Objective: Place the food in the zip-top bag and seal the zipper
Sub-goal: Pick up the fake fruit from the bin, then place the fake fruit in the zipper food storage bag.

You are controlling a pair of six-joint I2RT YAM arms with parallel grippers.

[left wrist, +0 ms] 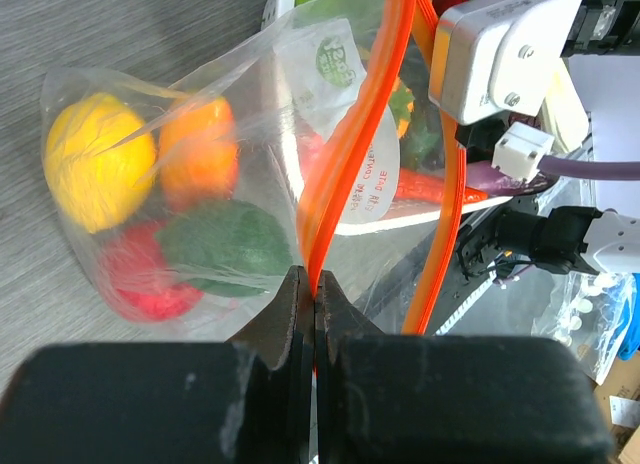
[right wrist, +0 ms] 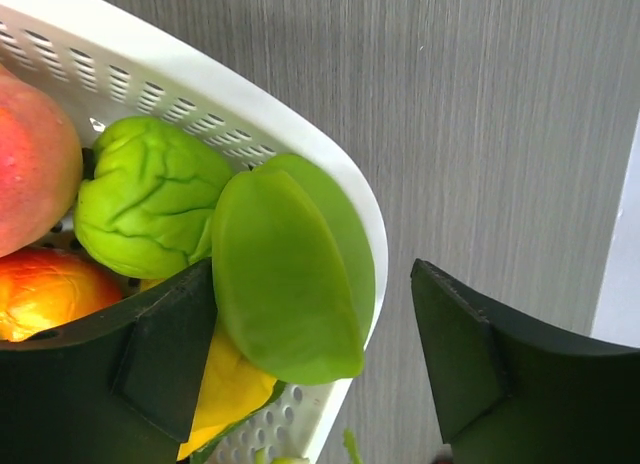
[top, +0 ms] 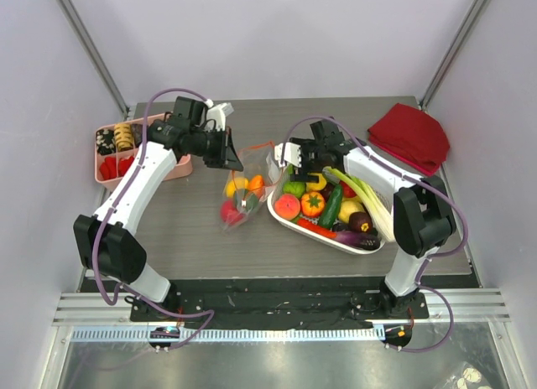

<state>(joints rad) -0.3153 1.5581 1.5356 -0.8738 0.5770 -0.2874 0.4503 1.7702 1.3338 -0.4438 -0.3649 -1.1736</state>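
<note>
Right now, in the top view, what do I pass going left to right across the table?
pink compartment tray → zip-top bag → white basket → red cloth

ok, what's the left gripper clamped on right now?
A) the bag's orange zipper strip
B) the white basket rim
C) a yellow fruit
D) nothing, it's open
A: in the left wrist view the left gripper is shut on the zipper, which rises from between its fingertips along the mouth of the zip-top bag.
</note>
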